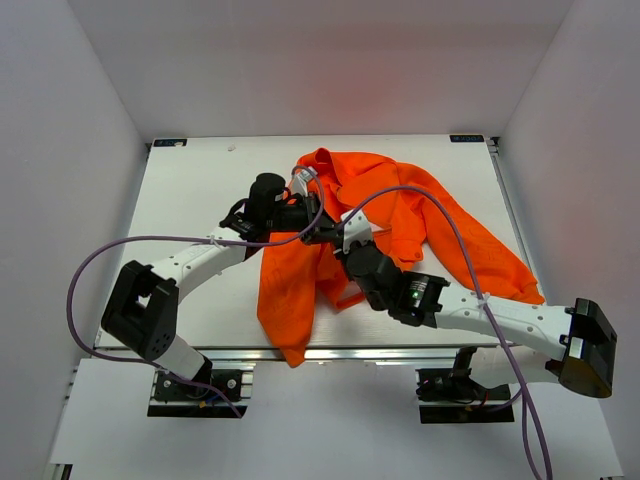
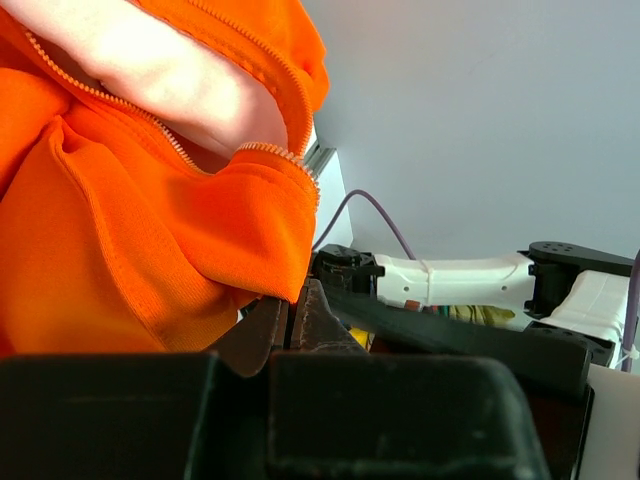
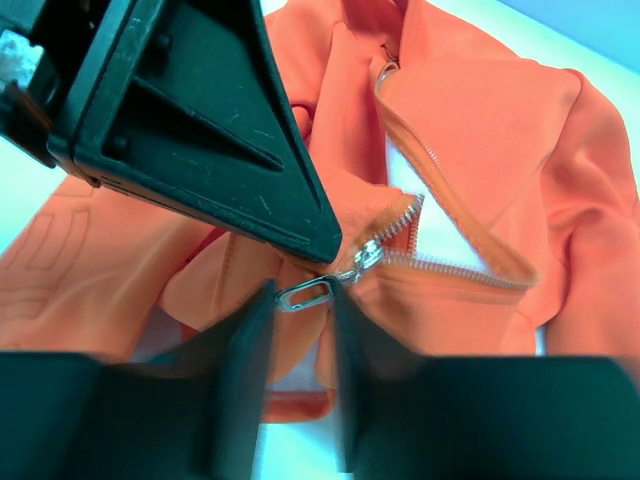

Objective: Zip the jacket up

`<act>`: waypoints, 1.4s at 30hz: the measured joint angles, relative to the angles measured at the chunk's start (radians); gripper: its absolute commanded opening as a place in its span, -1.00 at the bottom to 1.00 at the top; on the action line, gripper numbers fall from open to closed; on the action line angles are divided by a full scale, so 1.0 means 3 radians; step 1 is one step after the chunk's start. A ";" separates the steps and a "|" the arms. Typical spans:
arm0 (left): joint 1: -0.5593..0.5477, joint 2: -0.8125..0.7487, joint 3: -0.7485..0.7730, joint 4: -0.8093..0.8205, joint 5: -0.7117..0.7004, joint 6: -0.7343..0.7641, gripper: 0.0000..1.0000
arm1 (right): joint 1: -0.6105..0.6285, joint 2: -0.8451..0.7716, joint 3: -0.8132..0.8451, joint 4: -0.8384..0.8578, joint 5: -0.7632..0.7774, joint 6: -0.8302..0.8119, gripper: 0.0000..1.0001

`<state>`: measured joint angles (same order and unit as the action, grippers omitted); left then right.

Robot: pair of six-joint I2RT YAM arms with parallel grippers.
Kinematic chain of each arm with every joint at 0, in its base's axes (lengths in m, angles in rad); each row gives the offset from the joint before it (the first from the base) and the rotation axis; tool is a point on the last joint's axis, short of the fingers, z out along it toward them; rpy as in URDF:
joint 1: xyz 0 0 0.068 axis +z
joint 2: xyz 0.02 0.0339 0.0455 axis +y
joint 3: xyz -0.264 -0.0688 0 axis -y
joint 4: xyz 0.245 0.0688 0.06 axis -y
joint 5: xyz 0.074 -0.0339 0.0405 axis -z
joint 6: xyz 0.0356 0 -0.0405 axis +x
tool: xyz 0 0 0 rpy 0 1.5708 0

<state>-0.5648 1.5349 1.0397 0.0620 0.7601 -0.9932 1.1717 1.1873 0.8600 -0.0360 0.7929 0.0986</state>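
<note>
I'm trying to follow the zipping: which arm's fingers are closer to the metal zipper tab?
Right. The right fingers sit either side of the zipper tab; the left fingers pinch the jacket just beside it.

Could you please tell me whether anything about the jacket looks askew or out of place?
Yes. The jacket lies bunched and twisted rather than flat, and one end droops over the near edge of the table. Its zipper gapes open, with the pull tab where the two sides meet.
</note>
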 measured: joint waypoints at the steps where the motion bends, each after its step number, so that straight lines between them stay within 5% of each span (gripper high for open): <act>1: 0.0001 -0.0004 -0.0005 0.0010 -0.0006 0.0000 -1.00 | 0.0000 0.0000 0.0000 0.0010 0.0013 0.0014 -0.63; 2: 0.0004 -0.0006 -0.0010 0.0020 -0.0014 -0.0001 -1.00 | 0.0000 0.0000 0.0000 0.0027 0.0017 0.0022 -0.84; 5: 0.0022 -0.0017 -0.0024 0.0034 -0.0045 0.0001 -1.00 | 0.0004 0.0000 0.0000 0.0038 0.0041 0.0050 -1.00; 20: 0.0020 -0.0050 -0.0056 -0.0060 0.0061 0.0203 -1.00 | -0.0116 -0.0504 -0.0092 -0.0099 -0.0245 0.0086 -1.00; 42: 0.0015 -0.0165 -0.0167 -0.0359 0.0136 0.0543 -1.00 | -0.0468 -0.0455 -0.0177 -0.0228 -0.1059 0.0109 -1.00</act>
<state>-0.5602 1.4853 0.9897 -0.0456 0.8009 -0.8303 1.0313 1.0508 0.8070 -0.1043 0.4751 0.1314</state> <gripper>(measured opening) 0.036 0.011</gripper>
